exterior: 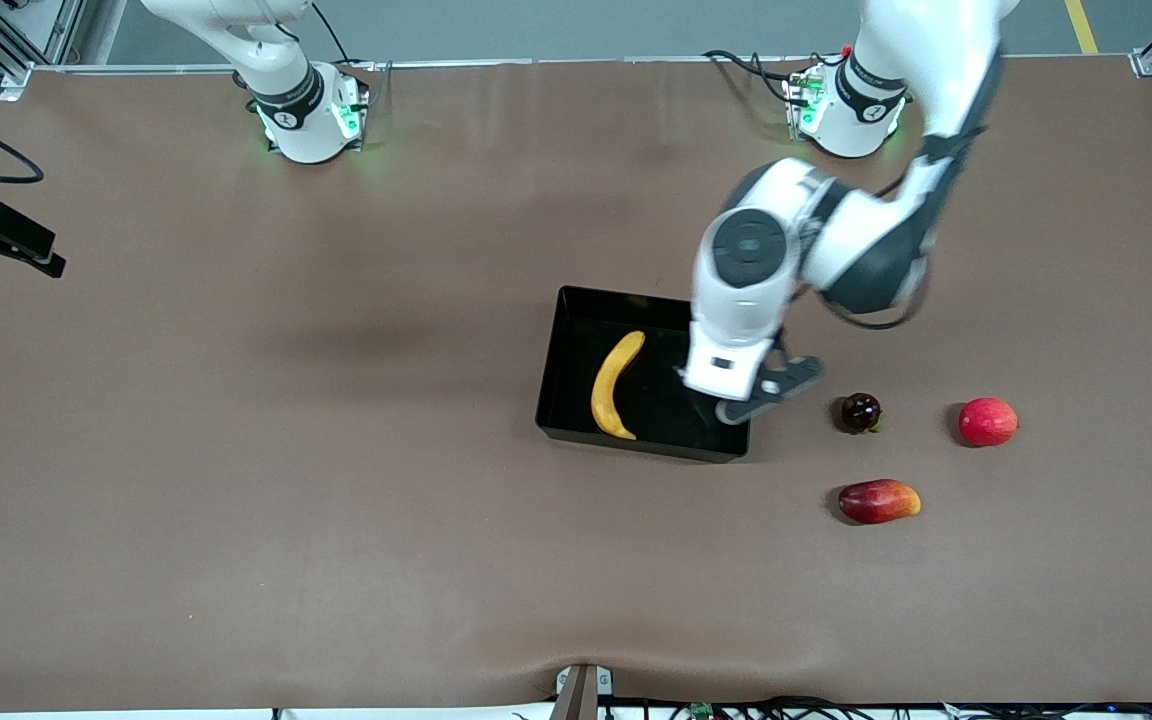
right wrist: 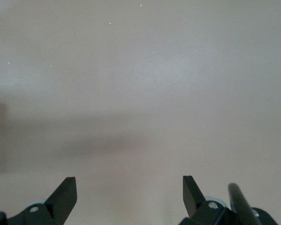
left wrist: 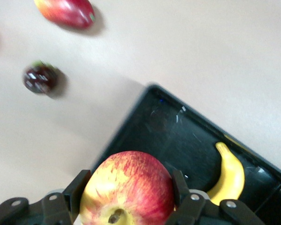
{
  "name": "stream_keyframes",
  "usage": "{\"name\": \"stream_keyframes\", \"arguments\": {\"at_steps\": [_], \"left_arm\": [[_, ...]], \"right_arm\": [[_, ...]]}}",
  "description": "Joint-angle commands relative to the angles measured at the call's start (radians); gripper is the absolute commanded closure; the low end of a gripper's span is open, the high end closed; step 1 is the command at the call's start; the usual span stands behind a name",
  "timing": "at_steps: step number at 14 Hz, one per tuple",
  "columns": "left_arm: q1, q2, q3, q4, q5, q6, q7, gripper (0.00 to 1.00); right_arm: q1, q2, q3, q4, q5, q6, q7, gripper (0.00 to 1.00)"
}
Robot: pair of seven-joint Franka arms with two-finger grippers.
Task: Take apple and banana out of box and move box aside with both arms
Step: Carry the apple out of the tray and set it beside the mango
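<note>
- The left gripper (left wrist: 127,197) is clamping the apple (left wrist: 127,188) between its fingers (left wrist: 77,188), a grip only the left wrist view is showing; from the front the arm is hiding it.
- The front view is placing the left gripper (exterior: 736,400) over the black box (exterior: 576,372) at its end toward the left arm.
- The banana (exterior: 615,384) is lying in the box beside that gripper.
- A dark round fruit (exterior: 860,412), a red-yellow fruit (exterior: 878,501) and a red fruit (exterior: 987,421) are lying outside the box.
- The right gripper (right wrist: 129,192) is waiting, fingers apart, over bare table (right wrist: 140,93).
</note>
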Motion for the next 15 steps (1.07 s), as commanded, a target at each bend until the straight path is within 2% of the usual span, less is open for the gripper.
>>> {"name": "stream_keyframes", "arguments": {"at_steps": [1, 5, 8, 13, 15], "left_arm": [[0.129, -0.006, -0.01, 0.036, -0.023, -0.039, 0.225, 1.0], [0.307, 0.052, -0.007, 0.035, -0.01, -0.02, 0.511, 1.0], [0.4, 0.121, -0.002, 0.03, 0.029, 0.078, 0.65, 1.0], [0.492, 0.26, -0.001, 0.038, 0.206, 0.295, 0.727, 1.0], [0.507, 0.305, 0.001, 0.052, 0.221, 0.364, 0.756, 1.0]], "right_arm": [[-0.021, -0.003, 0.016, 0.003, -0.009, -0.004, 0.004, 0.0], [-0.018, -0.003, 0.016, 0.004, -0.009, 0.001, 0.004, 0.0], [-0.02, -0.002, 0.016, 0.006, -0.007, -0.001, 0.005, 0.0], [-0.021, 0.001, 0.015, 0.006, -0.007, 0.001, 0.005, 0.0], [-0.026, 0.001, 0.015, 0.006, -0.006, 0.001, 0.005, 0.0]]}}
